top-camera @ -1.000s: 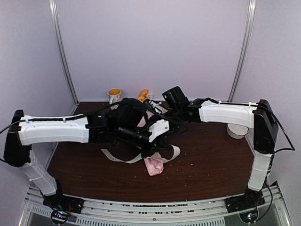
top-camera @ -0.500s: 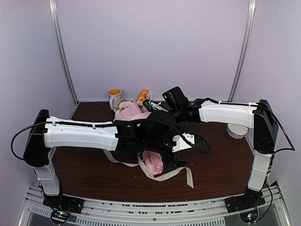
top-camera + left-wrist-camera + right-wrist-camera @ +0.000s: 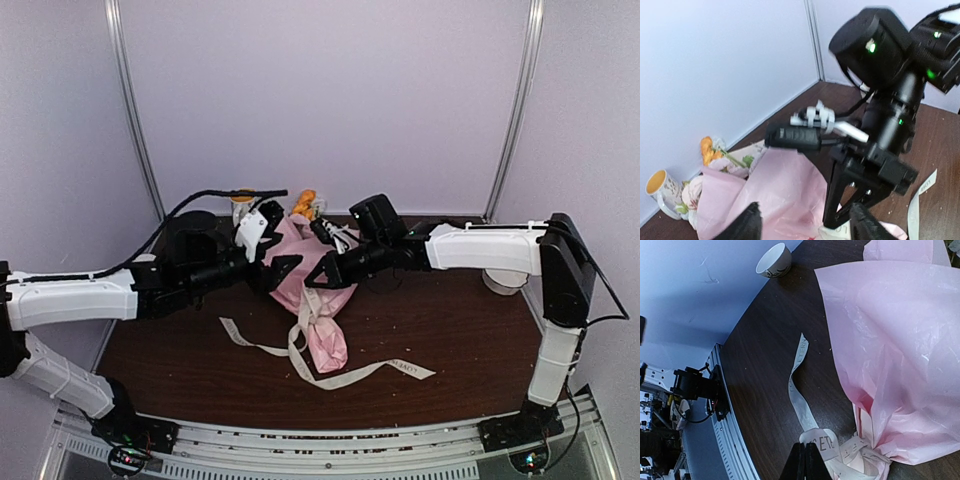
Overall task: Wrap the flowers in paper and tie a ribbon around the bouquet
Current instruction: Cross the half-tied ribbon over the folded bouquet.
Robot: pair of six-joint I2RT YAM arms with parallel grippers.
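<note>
The bouquet [image 3: 300, 268] lies on the dark table, a cone of pale pink paper [image 3: 785, 195] with its narrow end [image 3: 327, 345] toward me. The flowers [image 3: 305, 203] show at the far wide end, orange and pale blooms [image 3: 707, 147]. The cream ribbon [image 3: 350, 375] is looped round the cone's neck [image 3: 840, 447], and its two ends trail over the table. My right gripper [image 3: 805, 456] is shut on the ribbon loop at the neck [image 3: 314, 285]. My left gripper [image 3: 807, 227] hangs open just above the paper, left of the right one [image 3: 275, 268], holding nothing.
A patterned mug [image 3: 243, 205] stands at the back next to the blooms [image 3: 660, 187]. A small white cup [image 3: 503, 280] sits at the right [image 3: 774, 260]. One ribbon tail [image 3: 799, 365] runs toward the table's front rail [image 3: 715, 390].
My left gripper opened, let go of the ribbon and drew back to the left and up. The freed ribbon end now lies flat at the front right. The right gripper stayed shut at the neck.
</note>
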